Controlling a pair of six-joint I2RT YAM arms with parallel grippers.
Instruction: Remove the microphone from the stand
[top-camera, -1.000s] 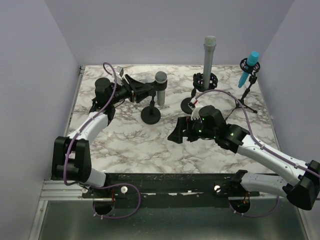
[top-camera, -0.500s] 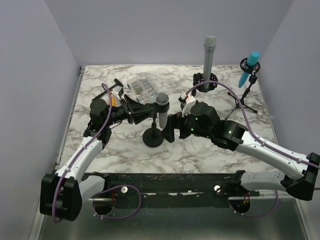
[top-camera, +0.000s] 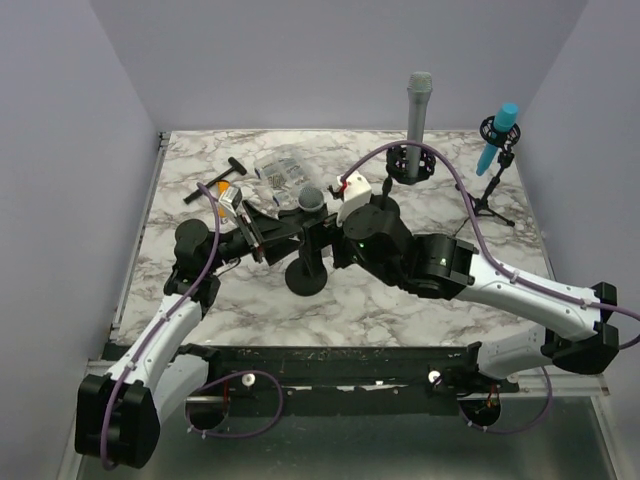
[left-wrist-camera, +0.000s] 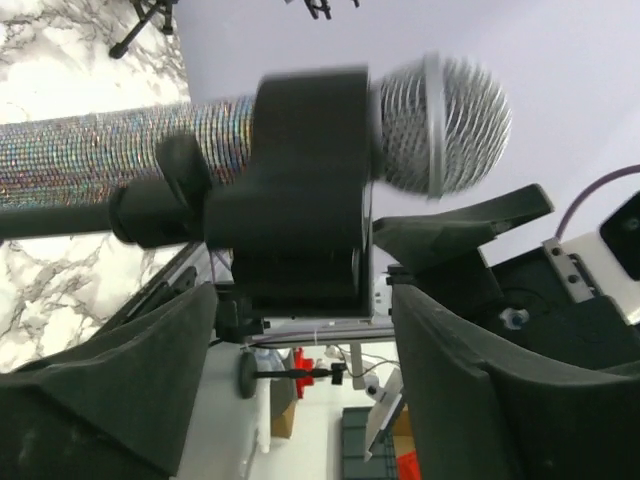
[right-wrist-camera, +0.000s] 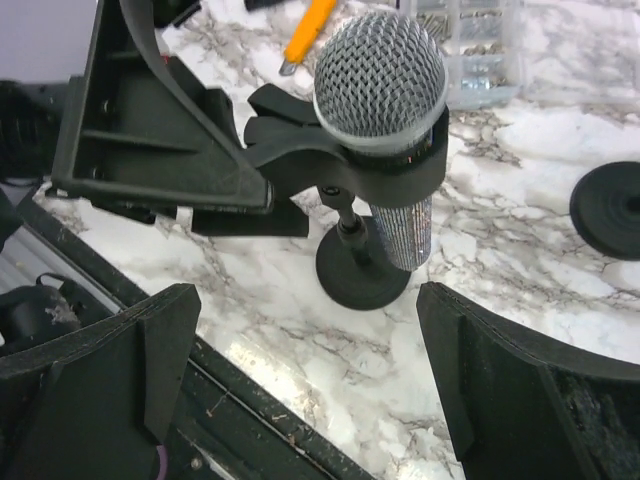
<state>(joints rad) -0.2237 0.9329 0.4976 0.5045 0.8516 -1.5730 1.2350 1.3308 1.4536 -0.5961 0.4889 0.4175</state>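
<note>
1. Right gripper (right-wrist-camera: 305, 310): jaws at full spread, nothing held.
2. Left gripper (left-wrist-camera: 300, 300): jaws part open, one finger each side of clip (left-wrist-camera: 290, 190), no contact seen, nothing held.
3. Microphone (top-camera: 312, 198): ahead of right gripper, off-centre, nearer the right-hand finger in its wrist view. Upright, seated in clip on stand (right-wrist-camera: 360, 275), just beyond left fingertips.
4. Handling (judged): rigid, mod. weight. Mesh head (right-wrist-camera: 380, 70) prob. dents, so avoid. Glitter barrel (right-wrist-camera: 402, 235) below clip should give friction. Grip there, draw along axis. Stand looks light, may tip unless braced.
</note>
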